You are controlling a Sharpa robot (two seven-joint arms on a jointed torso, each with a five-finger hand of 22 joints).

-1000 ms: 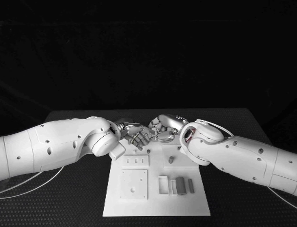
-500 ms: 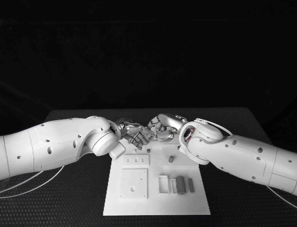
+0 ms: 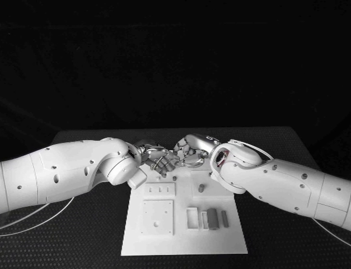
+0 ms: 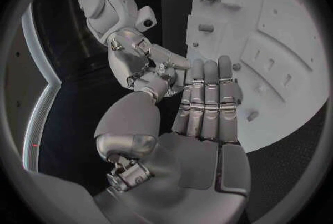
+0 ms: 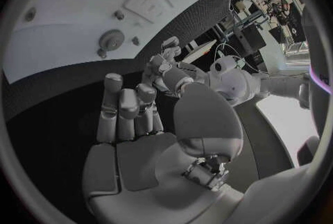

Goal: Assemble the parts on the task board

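Head view: I see the white board (image 3: 185, 224) lying flat in the middle of the black table (image 3: 280, 151), long side running away from me. Near its front right sit grey bar-shaped parts (image 3: 214, 218) side by side beside a raised frame; one short grey peg (image 3: 201, 188) stands further back. The left hand (image 3: 160, 158) and right hand (image 3: 193, 151) meet over the board's far end, fingertips near each other.

Left wrist view: the left hand's fingers (image 4: 207, 96) lie straight and pressed together over the board's edge, holding nothing I can see. The right hand (image 4: 142, 65) hangs just beside them, fingers curled.

Right wrist view: the right hand's fingers (image 5: 125, 110) are bent inward over the dark table; I can't tell whether they pinch anything. A grey gear (image 5: 111, 39) lies on the board.
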